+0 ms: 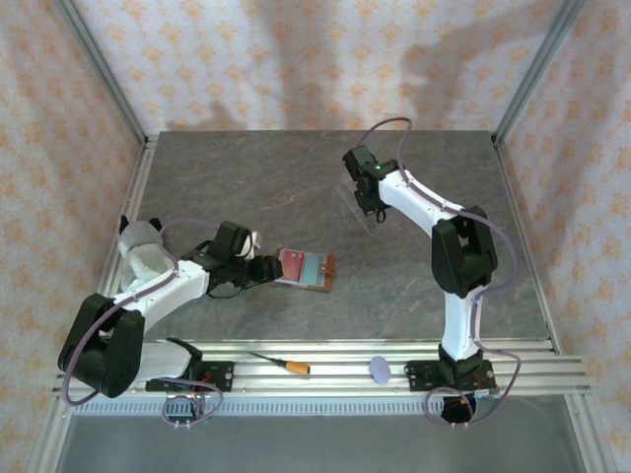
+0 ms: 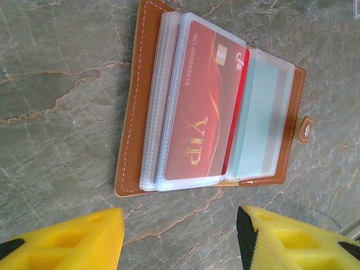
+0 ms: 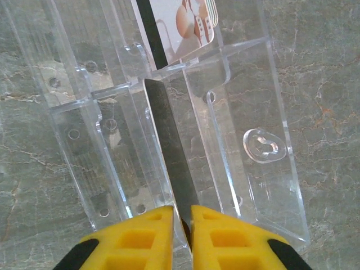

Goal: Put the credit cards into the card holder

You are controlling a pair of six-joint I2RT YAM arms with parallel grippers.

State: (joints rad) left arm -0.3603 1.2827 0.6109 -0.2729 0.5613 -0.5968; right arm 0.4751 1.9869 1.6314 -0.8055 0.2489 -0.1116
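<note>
Left hand (image 2: 180,225) hovers low over the grey stone counter (image 2: 56,84), its yellow fingers spread wide with nothing between them; just ahead of it lies the card holder (image 2: 130,135) -- brown leather, folded open, flat on the counter. Look at the clear sleeves inside: the red card (image 2: 197,112), gold "VIP" lettering and all, sits in the top sleeve; the teal card (image 2: 264,118) is tucked in the sleeve beside it, on the side with the snap tab (image 2: 306,130). From the top view, the holder sits left of centre, the left hand right at its edge.

Over to the right hand (image 3: 181,212), far side of the counter, well apart from the holder; its fingers are pinched together on a dark flat strip (image 3: 169,146) seen nearly edge-on -- whether that is a card, I cannot tell. The strip reaches up over the clear tray (image 3: 84,146), a transparent piece with dividers; standing in a far compartment is a pale illustrated card (image 3: 185,22) with a black stripe down one side.

Along the near rail, an orange-handled screwdriver (image 1: 281,364) lies flat; a small lavender disc (image 1: 380,369) rests to its right.
</note>
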